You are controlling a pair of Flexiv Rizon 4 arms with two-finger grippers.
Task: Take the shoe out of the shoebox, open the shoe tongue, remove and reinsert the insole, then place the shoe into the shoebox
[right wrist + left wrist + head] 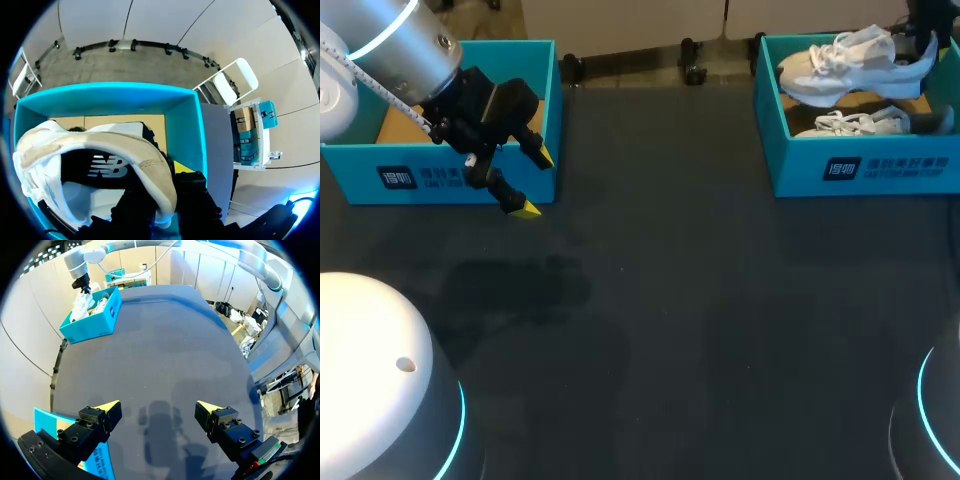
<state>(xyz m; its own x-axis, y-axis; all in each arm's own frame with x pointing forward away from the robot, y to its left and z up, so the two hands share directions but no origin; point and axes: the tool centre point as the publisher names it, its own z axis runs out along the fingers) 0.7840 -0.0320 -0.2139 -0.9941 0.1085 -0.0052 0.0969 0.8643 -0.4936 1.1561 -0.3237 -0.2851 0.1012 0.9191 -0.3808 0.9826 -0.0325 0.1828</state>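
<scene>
Obs. — Right end effector (924,48) is clenched on the white-and-cream mesh sneaker (845,62) at its heel end. From the right wrist view, the pale collar arches by my fingers and one yellow tip shows just beside it. The sneaker hangs tilted, toe lower, above the teal cardboard shoebox (860,165) at the far right of the dark grey desk (700,300). It is not clear of the walls yet.

A heel grip leaves the laces and tongue free, which I judge suits the tongue-opening step to come.

A second white sneaker (855,124) lies flat on the box floor beneath the lifted one. The tilt appears to keep the two apart.

Left end effector (533,182) is released, its fingers spread wide with nothing between them. It hovers at the near corner of the other teal shoebox (420,178) on the far left, which shows only brown floor where I can see in. The left wrist view looks across bare desk toward the right box — the arm is parked well apart, probably to keep the middle free as a work area.

Stage: extraction under way. Tongue and insole work not yet begun.
</scene>
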